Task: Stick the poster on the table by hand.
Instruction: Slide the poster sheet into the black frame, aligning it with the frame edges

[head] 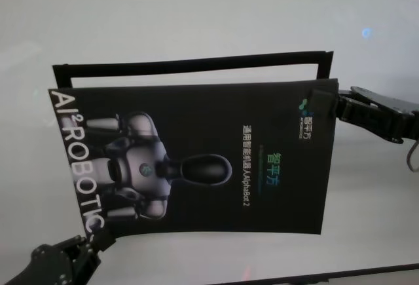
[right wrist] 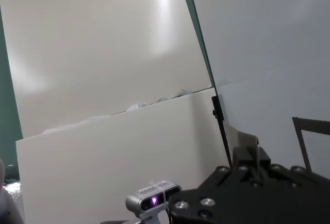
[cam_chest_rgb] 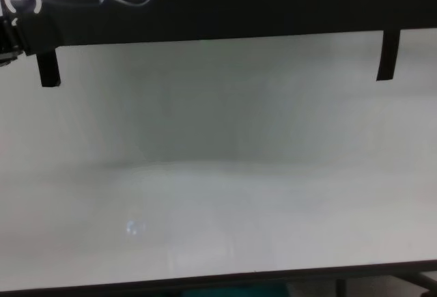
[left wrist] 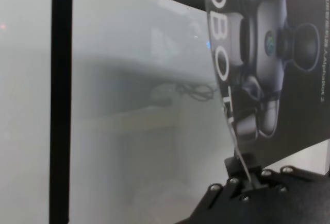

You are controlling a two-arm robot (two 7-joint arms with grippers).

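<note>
step in hand: a judgement: the poster (head: 196,157) is being carried level above the table (head: 196,16), to be lined up with the frame of narrow black strips (head: 190,62) before it is lowered and pressed down.
how to do it well: keep both corners at one height so the sheet stays taut and does not sag in the middle; bring its far edge parallel to the far strip, then let one edge touch first and lay the rest down gradually, so no air is trapped and nothing creases.
left gripper: the left gripper (head: 91,238) is at the poster's near left corner, toward the table's near left; its fingers are clamped on the sheet's edge, seen edge-on in the left wrist view (left wrist: 246,175).
right gripper: the right gripper (head: 330,105) is clenched on the poster's far right corner, toward the right edge of the table.
where the poster is: over the middle of the table, overlapping the near part of the strip frame; in the chest view its near edge (cam_chest_rgb: 225,10) hangs clear above the white top, so it does not seem stuck yet.
how the poster looks: large, black and glossy, with a grey-white robot figure, white "ai² robotic" lettering down its left edge, and small green and white text nearer the right.
risk: the left edge bows a little, so uneven pull could skew it.
</note>
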